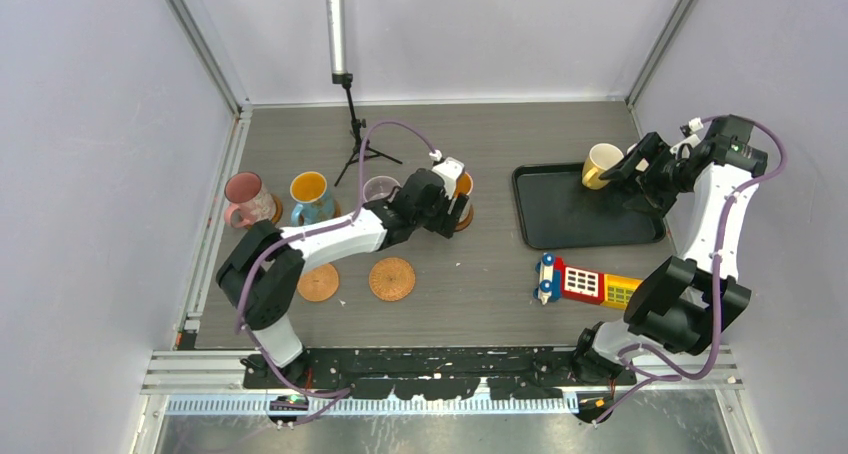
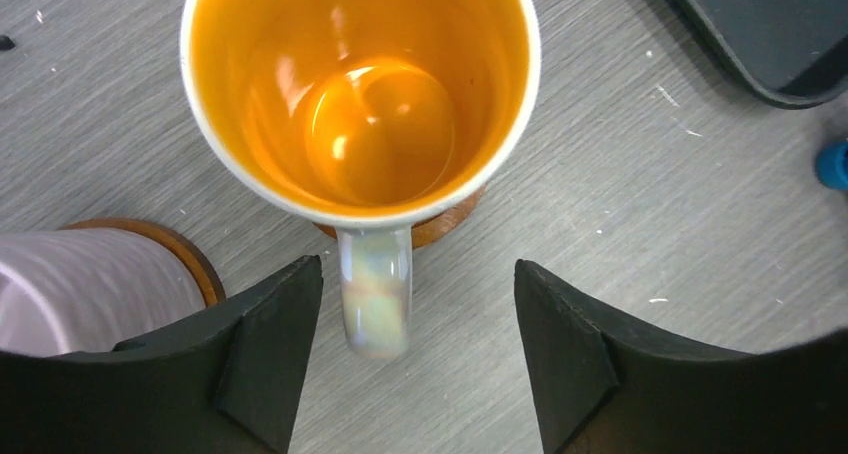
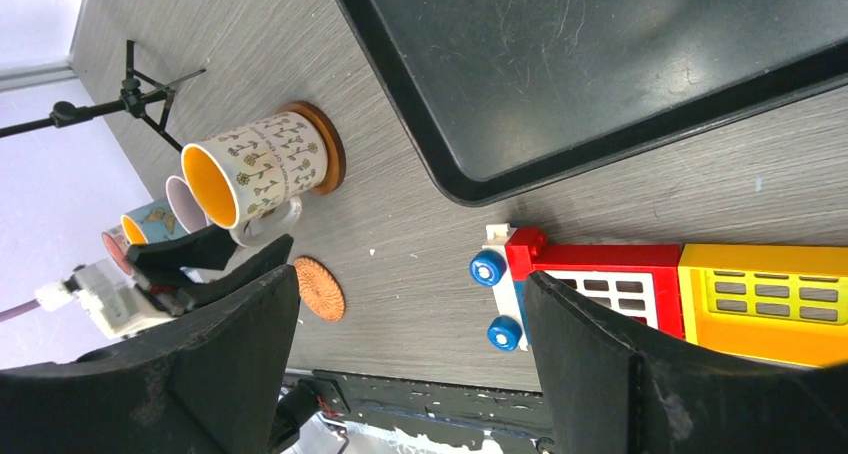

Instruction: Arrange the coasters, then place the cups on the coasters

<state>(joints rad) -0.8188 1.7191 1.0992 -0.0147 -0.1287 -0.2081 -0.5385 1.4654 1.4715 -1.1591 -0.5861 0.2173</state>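
Just ahead of the left gripper, the white orange-lined ceramic mug hides most of its round brown coaster.

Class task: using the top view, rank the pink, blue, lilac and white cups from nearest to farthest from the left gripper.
1. White cup, right at the left gripper, its handle between the open fingers.
2. Lilac cup, next along to the left.
3. Blue cup, further left.
4. Pink cup, at the far left end of the row.
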